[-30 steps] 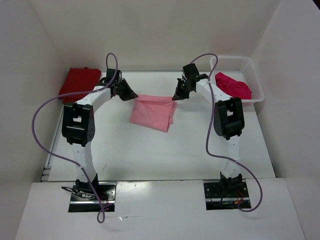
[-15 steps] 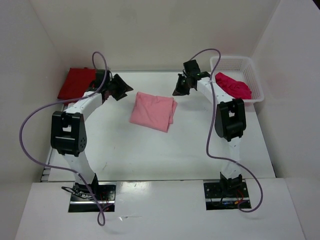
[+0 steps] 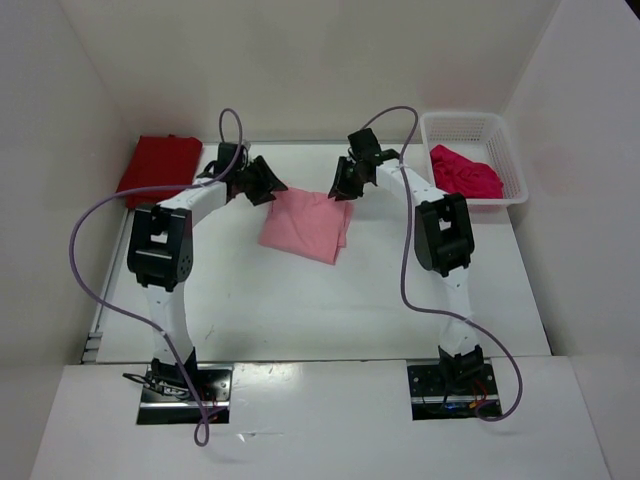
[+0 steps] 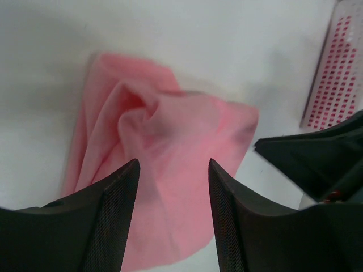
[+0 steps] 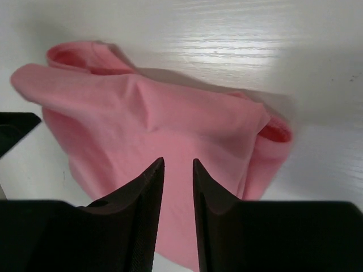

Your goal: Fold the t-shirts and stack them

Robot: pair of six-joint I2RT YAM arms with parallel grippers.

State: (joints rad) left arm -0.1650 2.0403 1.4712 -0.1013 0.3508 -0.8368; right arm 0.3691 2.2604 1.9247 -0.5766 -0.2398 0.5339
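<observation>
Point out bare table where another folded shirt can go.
Freest: the near half of the table, between the light pink shirt and the arm bases. Crowded: the far side, where the left gripper and right gripper hover over that shirt, flanked by the dark red shirt and basket.

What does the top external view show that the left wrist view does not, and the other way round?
Only the top external view: the dark red t-shirt at the far left, and both arms whole. Only the left wrist view: the left tool close up, its fingers apart above the cloth, and the creases there. Both: the light pink t-shirt lying on the table, and the basket with red inside, which the top view shows to be the crimson-pink t-shirt.
</observation>
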